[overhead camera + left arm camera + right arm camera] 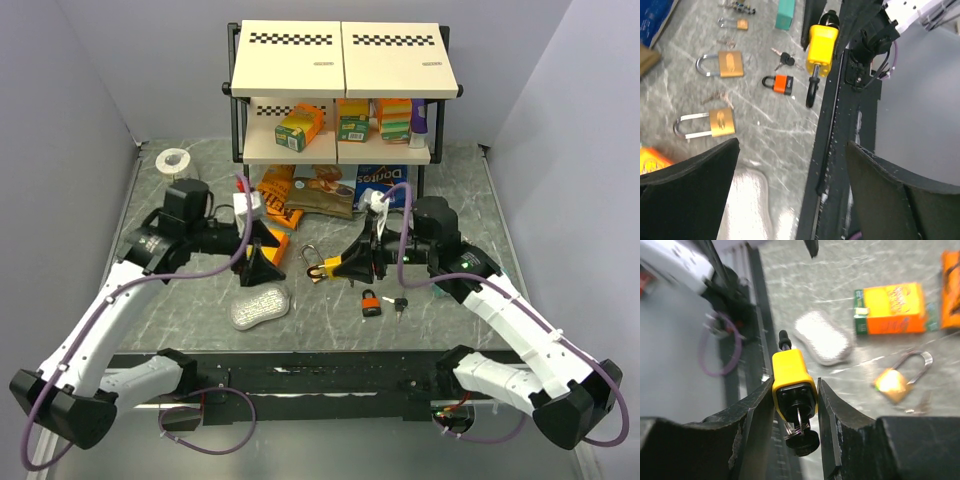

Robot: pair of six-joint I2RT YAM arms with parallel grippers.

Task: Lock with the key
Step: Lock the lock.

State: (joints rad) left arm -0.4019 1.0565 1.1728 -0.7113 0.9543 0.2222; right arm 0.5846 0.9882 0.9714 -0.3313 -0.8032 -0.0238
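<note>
A yellow padlock [791, 371] is clamped between the fingers of my right gripper [795, 386], which is shut on its body. A black-headed key [803, 441] on a small ring sticks out of the lock's black underside, toward the camera. The black shackle [784, 341] points toward my left gripper. In the top view the yellow padlock [329, 268] hangs above the table's middle at my right gripper [345, 268]. My left gripper [267, 256] stands a short way to its left, open and empty. From the left wrist the yellow padlock [821, 46] shows ahead, beyond my left gripper [792, 146].
A small orange padlock [370, 303] and black keys [400, 303] lie in front of the right gripper. Brass padlocks [730, 64] [720, 122] lie on the table. A clear oblong case [258, 306], an orange box [890, 307] and a stocked shelf [340, 90] are nearby.
</note>
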